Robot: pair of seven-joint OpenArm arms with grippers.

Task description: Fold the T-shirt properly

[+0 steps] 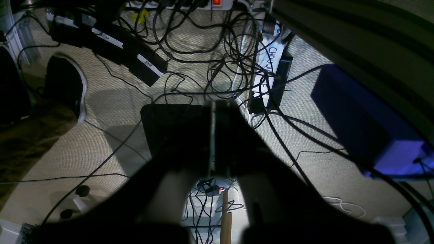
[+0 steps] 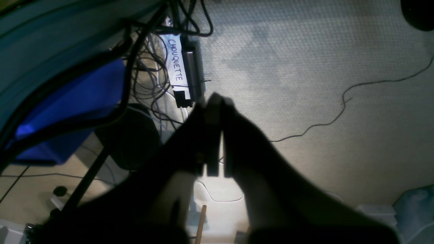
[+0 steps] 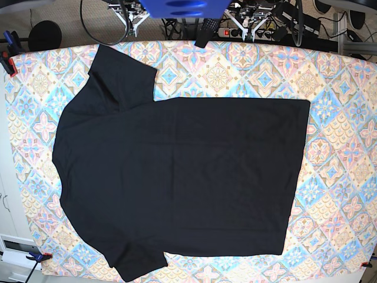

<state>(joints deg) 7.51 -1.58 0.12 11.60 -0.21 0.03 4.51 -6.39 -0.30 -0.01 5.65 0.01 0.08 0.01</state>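
The black T-shirt [image 3: 177, 177] lies spread flat on the patterned table, neck end to the left and hem to the right. One sleeve [image 3: 121, 73] is at the far left and the other [image 3: 132, 259] at the near left. The shirt shows in neither wrist view. My left gripper [image 1: 214, 110] is shut and empty, hanging over the floor beyond the table. My right gripper [image 2: 213, 101] is also shut and empty over the floor. Both arms sit at the table's far edge, away from the shirt.
The patterned table cover [image 3: 341, 118] shows around the shirt, widest on the right. Clamps sit at the left corners [image 3: 7, 59]. On the floor behind are tangled cables [image 1: 203, 51], a blue box [image 1: 366, 122] and a labelled black box [image 2: 184, 67].
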